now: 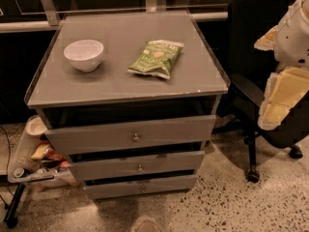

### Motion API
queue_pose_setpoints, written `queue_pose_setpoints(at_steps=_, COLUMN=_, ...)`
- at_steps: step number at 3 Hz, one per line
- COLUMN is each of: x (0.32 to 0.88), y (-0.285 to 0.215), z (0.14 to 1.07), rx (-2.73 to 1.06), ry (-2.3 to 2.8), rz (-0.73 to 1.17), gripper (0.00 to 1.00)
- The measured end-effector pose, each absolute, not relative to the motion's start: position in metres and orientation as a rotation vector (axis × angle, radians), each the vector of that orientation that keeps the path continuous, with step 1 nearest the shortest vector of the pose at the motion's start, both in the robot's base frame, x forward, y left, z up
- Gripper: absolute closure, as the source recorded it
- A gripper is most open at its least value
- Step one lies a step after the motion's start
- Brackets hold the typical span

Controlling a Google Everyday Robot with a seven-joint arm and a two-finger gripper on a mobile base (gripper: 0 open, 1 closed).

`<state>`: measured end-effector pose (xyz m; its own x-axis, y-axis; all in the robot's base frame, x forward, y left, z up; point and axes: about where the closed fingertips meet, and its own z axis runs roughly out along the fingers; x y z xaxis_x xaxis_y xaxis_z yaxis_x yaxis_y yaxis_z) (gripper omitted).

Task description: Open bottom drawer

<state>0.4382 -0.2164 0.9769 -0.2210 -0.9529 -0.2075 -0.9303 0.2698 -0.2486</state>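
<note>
Jaws sit out at 3 o'clock on the arm (pixel 285 76), raised and well apart from the cabinet; they're wide open. My read: parked high, approach not begun. Black chair (pixel 253 42) is just behind the arm. Bottom drawer (pixel 116 190) is at 6 o'clock, lowest and slimmest front, near the floor, tucked under the middle front (pixel 96 169). Its knob (pixel 143 189) is dead centre, so the arm prob. needs to drop low. On the surface (pixel 116 86), bowl (pixel 84 54) at 10 o'clock and chip bag (pixel 156 58) at 12 lie out of the pull path.
</note>
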Motion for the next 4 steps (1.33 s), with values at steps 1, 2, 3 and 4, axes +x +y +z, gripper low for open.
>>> queue_pose_setpoints(at_steps=1, x=0.438, y=-0.216, z=0.977, rx=-1.723, ry=2.23, rz=-0.101, gripper=0.0)
queue_pose_setpoints(at_steps=2, x=0.429, y=-0.204, z=0.947, rx=-1.747, ry=2.231, rz=-0.055, gripper=0.0)
queue_pose_setpoints(at_steps=3, x=0.413, y=-0.156, z=0.893, rx=-1.753, ry=2.172, rz=0.073, gripper=0.0)
queue_pose_setpoints(at_steps=4, x=0.4, y=-0.113, z=0.813, rx=-1.741, ry=2.16, rz=0.23, gripper=0.0)
